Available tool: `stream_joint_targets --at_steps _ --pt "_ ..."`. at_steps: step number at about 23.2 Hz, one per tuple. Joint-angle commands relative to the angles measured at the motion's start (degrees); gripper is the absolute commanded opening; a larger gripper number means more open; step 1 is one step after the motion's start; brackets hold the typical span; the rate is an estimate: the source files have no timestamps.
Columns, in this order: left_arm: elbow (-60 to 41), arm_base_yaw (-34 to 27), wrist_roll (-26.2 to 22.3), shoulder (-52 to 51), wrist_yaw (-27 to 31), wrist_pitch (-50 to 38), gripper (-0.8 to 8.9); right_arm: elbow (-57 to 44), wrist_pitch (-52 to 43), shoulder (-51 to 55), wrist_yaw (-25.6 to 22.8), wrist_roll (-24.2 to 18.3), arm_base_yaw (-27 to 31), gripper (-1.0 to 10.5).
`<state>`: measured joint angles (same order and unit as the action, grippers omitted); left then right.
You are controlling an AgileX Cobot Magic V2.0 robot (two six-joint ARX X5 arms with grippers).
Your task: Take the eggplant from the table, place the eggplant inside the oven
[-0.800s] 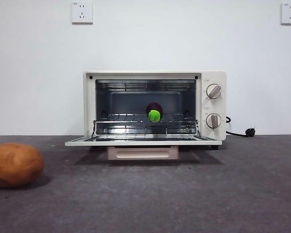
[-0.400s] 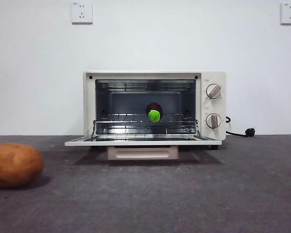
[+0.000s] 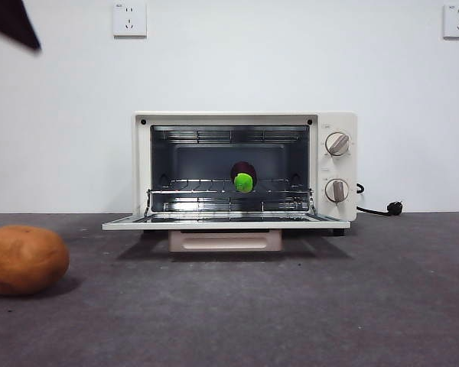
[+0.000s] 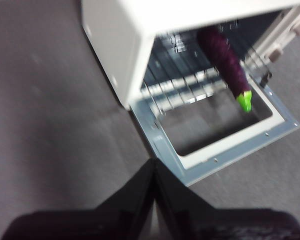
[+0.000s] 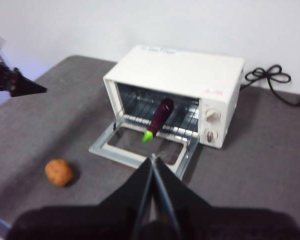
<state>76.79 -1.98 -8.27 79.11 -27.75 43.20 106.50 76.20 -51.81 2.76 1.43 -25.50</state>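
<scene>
The dark purple eggplant (image 3: 243, 177) lies on the wire rack inside the cream oven (image 3: 222, 118), its green stem cap pointing out over the open door (image 3: 222, 224). The left wrist view shows the eggplant (image 4: 225, 57) in the oven (image 4: 115, 40), with my left gripper (image 4: 153, 165) shut and empty above the table beside the door's corner. That gripper shows as a black tip (image 3: 15, 23) at the front view's top left corner. My right gripper (image 5: 154, 159) is shut, empty, high and well back from the oven (image 5: 180, 65) and eggplant (image 5: 160, 117).
A round orange-brown potato (image 3: 23, 260) sits on the dark grey table (image 3: 291, 306) to the left of the oven. A black power cord (image 3: 382, 208) lies behind the oven at the right. The white wall stands close behind.
A black arm tip has come into the front view's top left corner. The eggplant, oven and potato have not moved.
</scene>
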Motion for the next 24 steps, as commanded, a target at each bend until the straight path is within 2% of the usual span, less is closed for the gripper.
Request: stream_joint_targets --at_steps 1,7,12,17,24 --pt "-1.7 -0.5 1.7 3.8 -4.7 -3.1 -0.06 0.3 1.8 0.3 -0.2 -0.6 -0.1 -0.1" --pt "-2.0 -0.2 1.7 16.2 -10.0 -5.2 -0.06 0.3 2.4 0.4 -0.2 0.1 -0.1 -0.1" --pt "-2.1 -0.2 1.2 25.9 -12.0 -6.7 -0.06 0.3 2.4 0.3 -0.2 1.7 -0.1 -0.1" --pt "-2.1 0.6 1.2 30.9 -14.6 -8.5 -0.06 0.3 2.4 0.3 -0.2 3.1 -0.1 -0.1" --pt "-2.5 3.6 0.6 34.7 -14.7 -10.0 -0.06 0.3 2.4 0.3 -0.2 4.2 -0.1 -0.1"
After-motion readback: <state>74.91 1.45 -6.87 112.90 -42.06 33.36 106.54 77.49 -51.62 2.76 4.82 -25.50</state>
